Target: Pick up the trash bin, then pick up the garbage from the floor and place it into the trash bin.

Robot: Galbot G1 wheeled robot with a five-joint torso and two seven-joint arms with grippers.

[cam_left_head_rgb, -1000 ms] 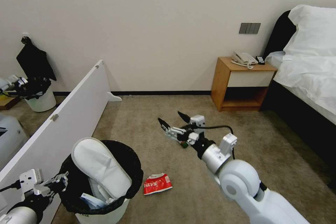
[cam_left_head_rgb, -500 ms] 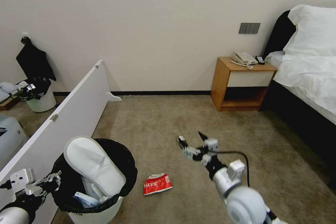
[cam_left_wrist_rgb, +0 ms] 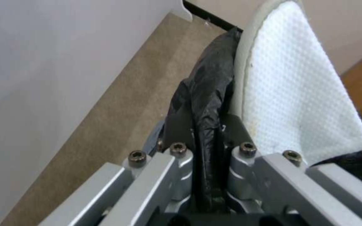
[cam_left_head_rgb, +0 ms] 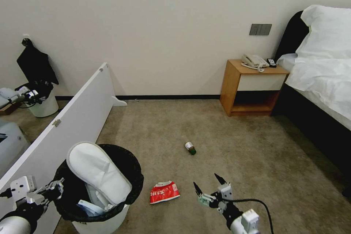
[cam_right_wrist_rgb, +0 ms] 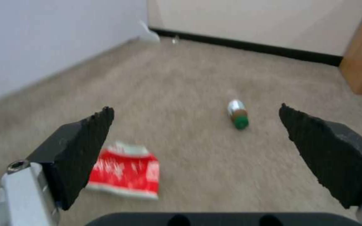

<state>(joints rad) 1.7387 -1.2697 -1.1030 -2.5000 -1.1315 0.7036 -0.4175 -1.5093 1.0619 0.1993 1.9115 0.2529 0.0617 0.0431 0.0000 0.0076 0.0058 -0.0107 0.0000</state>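
Head view: left gripper [cam_left_head_rgb: 55,189] clenched on trash bin [cam_left_head_rgb: 98,190] rim, carrying it for drop-offs. Right gripper [cam_left_head_rgb: 211,186] released, empty, above floor near red-white packet [cam_left_head_rgb: 164,192]; bottle [cam_left_head_rgb: 189,148] beyond.

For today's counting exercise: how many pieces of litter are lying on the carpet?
2. The red-white packet lies beside the bin; the small green-capped bottle lies farther out, mid-carpet. More may be hidden behind the white board.
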